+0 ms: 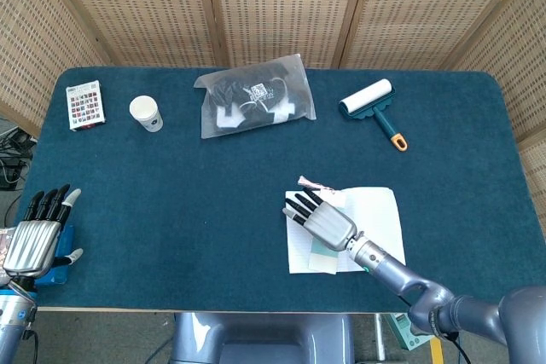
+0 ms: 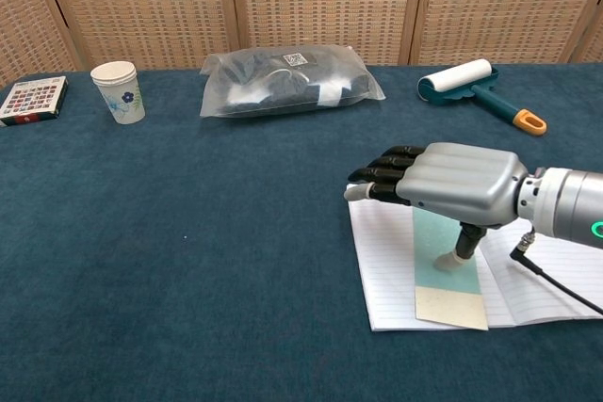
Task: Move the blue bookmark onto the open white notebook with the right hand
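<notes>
Thumb of right hand [image 2: 452, 182] pressing bookmark [image 2: 450, 281] on notebook [image 2: 386, 270], chest view only

My hand over the notebook, near right.
My right thumb touches the bookmark [image 2: 448, 270] lying on the notebook [image 2: 396, 275]; plastic bag [image 2: 287, 79] far behind.

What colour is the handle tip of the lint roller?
Orange, on the white lint roller with a teal frame; clearest in the chest view.

right hand [image 2: 443, 184]: flat, palm down, fingers extended | left hand [image 1: 36, 236]: fingers apart, holding nothing
</notes>
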`<state>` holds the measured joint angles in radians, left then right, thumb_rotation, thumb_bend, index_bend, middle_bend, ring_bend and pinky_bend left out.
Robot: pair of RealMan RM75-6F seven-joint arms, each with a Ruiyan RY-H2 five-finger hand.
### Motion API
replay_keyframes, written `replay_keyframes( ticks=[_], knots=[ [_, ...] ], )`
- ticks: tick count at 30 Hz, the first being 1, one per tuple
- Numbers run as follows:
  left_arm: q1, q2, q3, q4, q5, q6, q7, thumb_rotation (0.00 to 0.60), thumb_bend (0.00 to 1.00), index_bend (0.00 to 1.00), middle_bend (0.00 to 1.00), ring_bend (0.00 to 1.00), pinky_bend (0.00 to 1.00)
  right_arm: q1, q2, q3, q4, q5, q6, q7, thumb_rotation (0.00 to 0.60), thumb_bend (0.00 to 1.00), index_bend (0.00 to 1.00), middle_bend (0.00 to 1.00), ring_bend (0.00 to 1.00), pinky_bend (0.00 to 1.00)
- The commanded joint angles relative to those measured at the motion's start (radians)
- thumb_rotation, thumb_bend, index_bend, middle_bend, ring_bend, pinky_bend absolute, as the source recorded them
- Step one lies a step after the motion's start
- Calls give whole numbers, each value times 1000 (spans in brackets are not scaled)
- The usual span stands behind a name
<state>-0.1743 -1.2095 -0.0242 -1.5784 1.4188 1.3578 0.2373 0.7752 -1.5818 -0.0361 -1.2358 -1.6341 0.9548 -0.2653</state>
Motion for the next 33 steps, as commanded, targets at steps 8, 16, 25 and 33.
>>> replay_keyframes(
  ticks=[8, 16, 25, 33],
  knots=[
    [0, 1, -1, 1, -1, -1, -2, 600, 50, 0, 0, 0, 0, 9, 20, -12, -9, -19, -12, 10, 600, 63, 0, 0, 0, 0],
    [1, 2, 0, -2, 3, 3, -1, 600, 50, 0, 0, 0, 0, 20, 27, -30, -9, -49, -23, 19, 600, 62, 0, 0, 0, 0],
    [1, 2, 0, -2, 4, 2, 0, 600, 50, 0, 0, 0, 0, 26, 31, -36, -1, -68, -19, 30, 600, 63, 0, 0, 0, 0],
    [1, 3, 0, -2, 4, 2, -2, 600, 50, 0, 0, 0, 0, 32, 37, -44, 6, -85, -19, 34, 600, 63, 0, 0, 0, 0]
  ],
)
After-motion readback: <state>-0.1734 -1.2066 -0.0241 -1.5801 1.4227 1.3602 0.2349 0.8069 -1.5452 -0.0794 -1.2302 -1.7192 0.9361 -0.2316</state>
